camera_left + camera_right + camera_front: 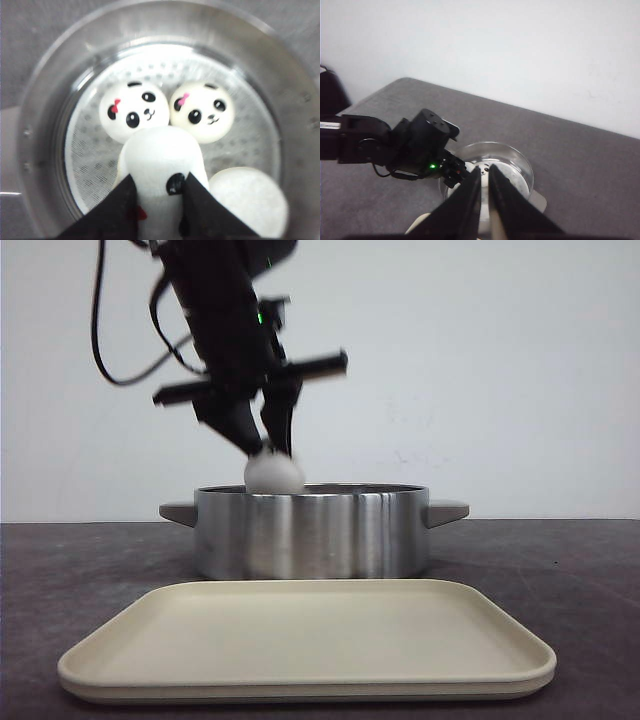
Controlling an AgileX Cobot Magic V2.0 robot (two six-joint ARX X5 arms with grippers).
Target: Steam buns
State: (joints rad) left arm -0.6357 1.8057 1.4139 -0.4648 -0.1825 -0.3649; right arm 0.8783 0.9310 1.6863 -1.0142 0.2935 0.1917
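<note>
While left gripper (159, 192) is pinching last bun (161, 165) tight, hanging it over steamer pot (310, 530) rim, three buns (134, 111) sitting right below on perforated rack. Right gripper (484, 182) nearly closed, holding nothing, hanging back above pot. Tray (306, 640) nearer camera.

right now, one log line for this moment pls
stage: loading pot | left gripper: shut on bun above pot | in pot: three buns | tray: bare | right gripper: nearly shut, idle

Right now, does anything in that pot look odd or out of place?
One thing: a bun in the pot shows plain white, no panda face, unlike the two facing up. The left pincer holds a fourth bun, squeezed.
</note>
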